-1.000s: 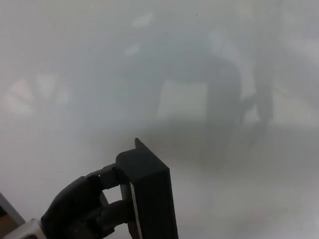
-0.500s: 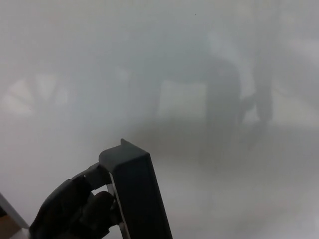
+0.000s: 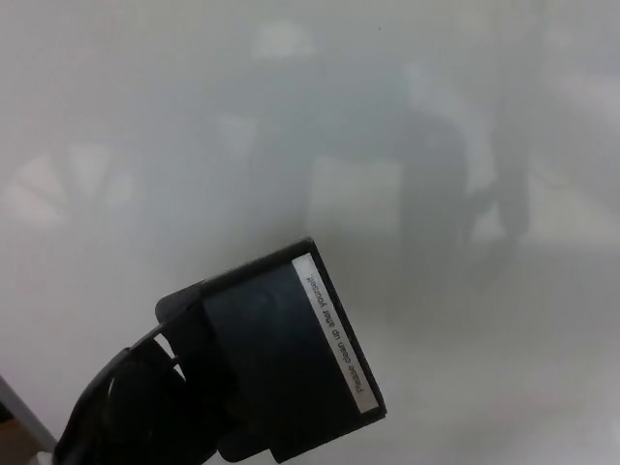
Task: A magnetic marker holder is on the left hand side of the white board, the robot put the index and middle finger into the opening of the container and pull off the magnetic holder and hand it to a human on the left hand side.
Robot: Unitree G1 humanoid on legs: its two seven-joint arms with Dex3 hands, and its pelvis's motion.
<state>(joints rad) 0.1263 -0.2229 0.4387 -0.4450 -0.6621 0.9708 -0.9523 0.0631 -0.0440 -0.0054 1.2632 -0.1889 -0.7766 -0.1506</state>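
The black magnetic marker holder [image 3: 281, 368] fills the lower left of the head view, tilted so that a broad dark face and a white label strip along its right edge show. My left hand [image 3: 126, 407] is shut on it from the left, with fingers hooked at its near end. Behind it the whiteboard [image 3: 407, 145] spans the whole picture, carrying only hazy grey reflections. Whether the holder touches the board cannot be told. My right hand does not show.
At the bottom left corner the whiteboard's frame edge [image 3: 17, 412] runs diagonally, with a sliver of brown beyond it. No person shows in the picture.
The holder has turned in my left hand: its narrow edge faced the camera before, now its broad face and white label show. Hand and holder also shifted slightly left.
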